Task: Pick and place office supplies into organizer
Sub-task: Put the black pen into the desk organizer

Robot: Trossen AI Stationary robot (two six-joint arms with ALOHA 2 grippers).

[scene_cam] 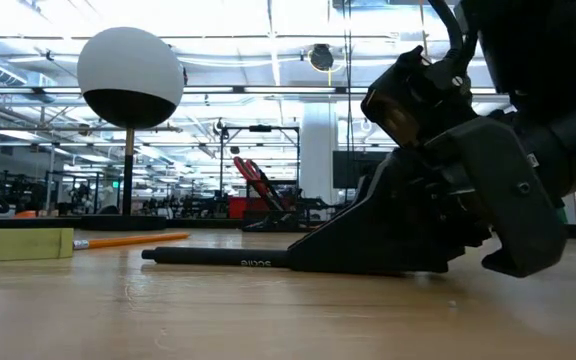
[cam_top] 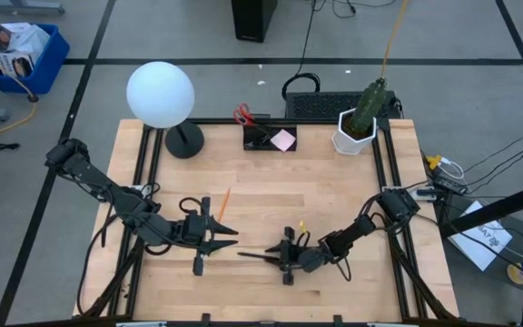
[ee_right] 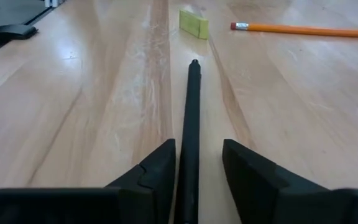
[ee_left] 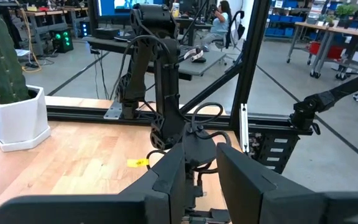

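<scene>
Lying flat on the table [cam_top: 334, 195], a black pen [ee_right: 190, 118] bears small pale lettering, unreadable; the right gripper [ee_right: 197, 163] straddles it, fingers spread, not touching. The left gripper [cam_top: 228, 238] waits nearby; whether its fingers pinch anything I cannot tell.

I see open tabletop [cam_top: 316, 195] across the middle, between my two arms at the near edge and the far row. That far row is crowded: the lamp base [cam_top: 184, 139] at left, the organizer [cam_top: 269, 138] in the centre, the plant pot [cam_top: 354, 134] at right. Near me, the left pincer [cam_top: 228, 237] and right pincer [cam_top: 273, 256] nearly face each other, with a pencil [cam_top: 223, 203] lying beside the left one.
</scene>
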